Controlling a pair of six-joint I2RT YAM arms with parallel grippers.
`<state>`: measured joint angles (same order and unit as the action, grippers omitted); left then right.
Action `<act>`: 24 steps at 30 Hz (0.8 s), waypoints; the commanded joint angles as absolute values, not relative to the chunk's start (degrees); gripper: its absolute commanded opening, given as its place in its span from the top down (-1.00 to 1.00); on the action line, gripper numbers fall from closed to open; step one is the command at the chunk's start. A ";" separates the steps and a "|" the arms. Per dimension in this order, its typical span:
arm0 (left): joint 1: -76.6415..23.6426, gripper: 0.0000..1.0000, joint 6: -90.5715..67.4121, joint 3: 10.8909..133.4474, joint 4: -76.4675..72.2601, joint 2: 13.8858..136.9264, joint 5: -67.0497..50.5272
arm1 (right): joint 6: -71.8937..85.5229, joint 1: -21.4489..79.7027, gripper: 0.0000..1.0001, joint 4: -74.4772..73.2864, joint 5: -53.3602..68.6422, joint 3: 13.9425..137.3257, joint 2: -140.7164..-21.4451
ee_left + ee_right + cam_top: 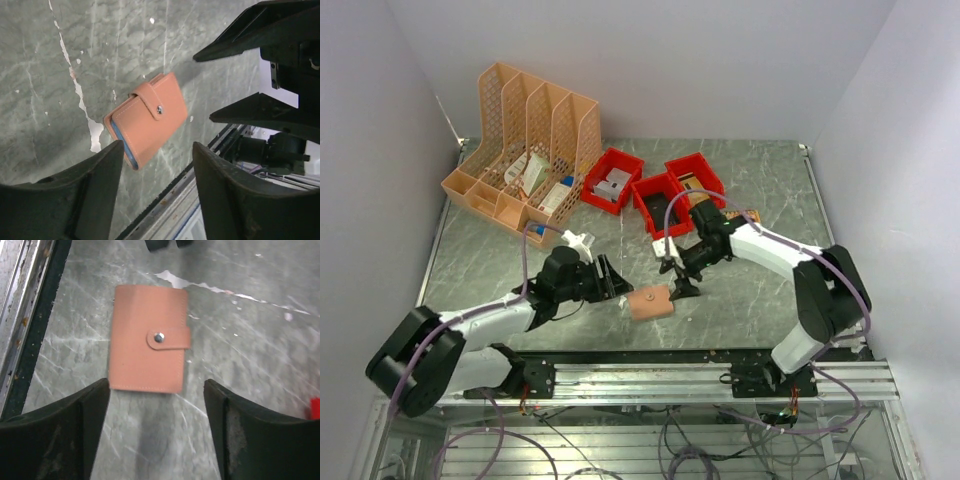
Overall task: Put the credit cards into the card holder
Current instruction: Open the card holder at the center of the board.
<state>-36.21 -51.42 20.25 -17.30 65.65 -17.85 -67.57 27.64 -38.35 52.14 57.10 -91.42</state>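
the card holder (650, 301) lies flat and snapped shut on the table (760, 300), near the front edge and between the two arms. the left arm stretches low from its base toward the middle. the left gripper (613, 280) sits just beside the holder's left side, its fingers spread with nothing between them. the right arm arches up from its base and bends down, so the right gripper (680, 288) points down by the holder's far right corner, fingers likewise apart and empty. neither touches the holder. the orange file rack (520, 145) and red bins (660, 190) stand well behind.
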 commanded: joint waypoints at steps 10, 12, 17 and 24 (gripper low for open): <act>-45.11 0.23 -54.05 20.34 -24.50 71.74 -9.71 | -61.79 40.15 -0.09 -25.12 41.72 52.21 -92.40; -46.23 0.24 -54.82 20.13 -26.88 73.01 -9.58 | -61.33 40.69 -0.01 -24.15 40.28 52.06 -92.78; -47.09 0.42 -55.72 20.98 -31.20 78.35 -10.01 | -60.27 41.39 0.07 -21.85 38.20 50.97 -92.52; -47.19 0.57 -56.14 20.92 -34.25 85.21 -10.46 | -59.66 42.58 0.14 -20.17 36.58 50.00 -93.27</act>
<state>-46.72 -55.94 20.47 -29.15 83.00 -11.68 -60.38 41.60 -22.65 38.13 51.03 -93.14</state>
